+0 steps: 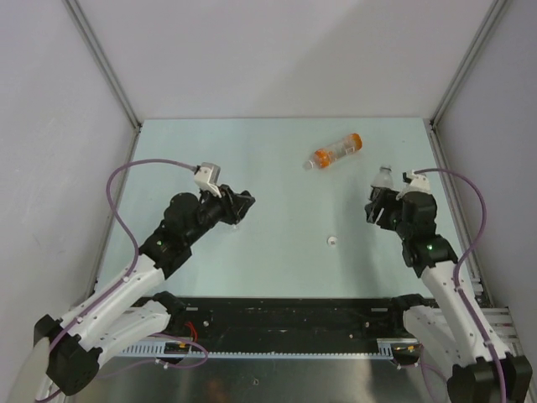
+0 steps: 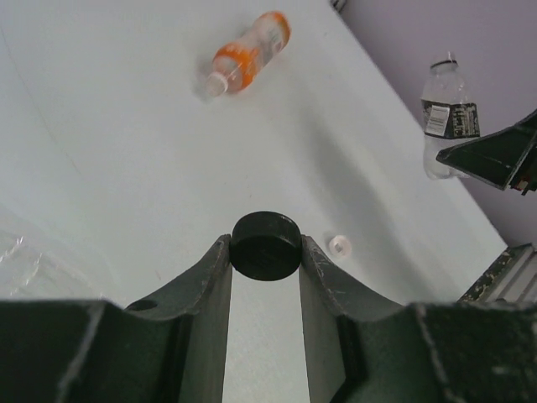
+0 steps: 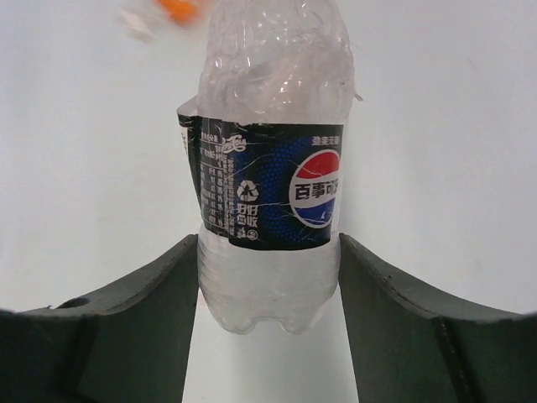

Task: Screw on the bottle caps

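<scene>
Pepsi bottle (image 3: 268,185) in right gripper (image 3: 268,252) is held above the table (image 1: 424,155).

Laboratory robot test cell. Evidence: pale tabletop (image 1: 277,168) enclosed by plain grey panels (image 1: 277,50) on metal posts (image 1: 101,59); two cabled arms (image 1: 168,243) bolted to a rail (image 1: 285,315) along the near edge.

A pale green table (image 1: 277,201) has plain grey panels (image 1: 277,50) behind it and at both sides (a metal post (image 1: 102,63) at each far corner); a black strip (image 1: 294,312) lines its near edge.
</scene>
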`<state>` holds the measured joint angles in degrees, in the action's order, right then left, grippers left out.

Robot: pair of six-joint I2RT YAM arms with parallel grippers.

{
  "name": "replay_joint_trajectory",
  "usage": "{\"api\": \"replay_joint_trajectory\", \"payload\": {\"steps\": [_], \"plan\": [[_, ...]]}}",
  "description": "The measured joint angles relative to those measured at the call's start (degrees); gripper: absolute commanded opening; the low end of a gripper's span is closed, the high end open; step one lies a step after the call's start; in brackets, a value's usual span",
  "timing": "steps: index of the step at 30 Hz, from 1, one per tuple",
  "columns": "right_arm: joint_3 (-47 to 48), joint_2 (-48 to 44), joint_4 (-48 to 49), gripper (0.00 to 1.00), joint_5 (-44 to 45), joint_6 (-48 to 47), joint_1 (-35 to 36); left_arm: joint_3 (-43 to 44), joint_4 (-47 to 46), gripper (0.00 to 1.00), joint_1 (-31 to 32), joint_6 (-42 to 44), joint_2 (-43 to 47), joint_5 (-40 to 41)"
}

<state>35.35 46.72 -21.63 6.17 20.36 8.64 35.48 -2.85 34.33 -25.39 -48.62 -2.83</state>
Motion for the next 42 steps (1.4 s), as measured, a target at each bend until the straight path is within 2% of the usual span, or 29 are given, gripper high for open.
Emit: {"api": "replay_joint_trajectory", "payload": {"steps": [6, 9, 11, 14, 18, 23, 27, 34, 42], "plan": [[-1.77, -8.55, 12.41, 0.0, -18.49, -12.46, 6.29, 5.25, -0.37, 0.01, 0.0, 3.45, -0.48, -6.69], [-2.4, -9.18, 15.61, 0.0, -24.81, -22.21, 15.06, 10.86, 0.0, 0.0, 0.0, 6.8, -3.41, -14.97], [-2.58, -8.63, 16.5, 0.0, -25.88, -29.49, 21.94, 15.43, 0.46, 0.0, 0.0, 9.03, -6.23, -21.35], [-2.69, -7.21, 16.37, 0.0, -24.17, -38.53, 29.59, 23.02, 1.01, 0.0, 0.0, 12.68, -10.82, -31.21], [-2.86, -4.07, 17.57, 0.0, -17.22, -46.1, 34.88, 33.11, 3.26, 0.0, 0.0, 18.08, -16.26, -40.61], [-4.81, -2.34, 23.71, 0.0, -7.17, -49.92, 38.64, 43.21, 8.24, 0.0, -0.02, 26.05, -20.87, -45.16], [-7.02, -3.65, 28.35, 0.0, -2.03, -53.18, 40.48, 43.32, 12.11, 0.0, -0.02, 32.26, -20.0, -45.35], [-8.2, -12.59, 28.74, 0.0, -4.17, -58.4, 43.39, 35.39, 15.58, 0.0, -0.28, 35.6, -14.1, -51.71], [-8.17, -16.57, 22.99, 0.0, -4.63, -62.6, 47.87, 33.83, 26.27, 0.0, -0.37, 44.98, -13.64, -51.43]]}}
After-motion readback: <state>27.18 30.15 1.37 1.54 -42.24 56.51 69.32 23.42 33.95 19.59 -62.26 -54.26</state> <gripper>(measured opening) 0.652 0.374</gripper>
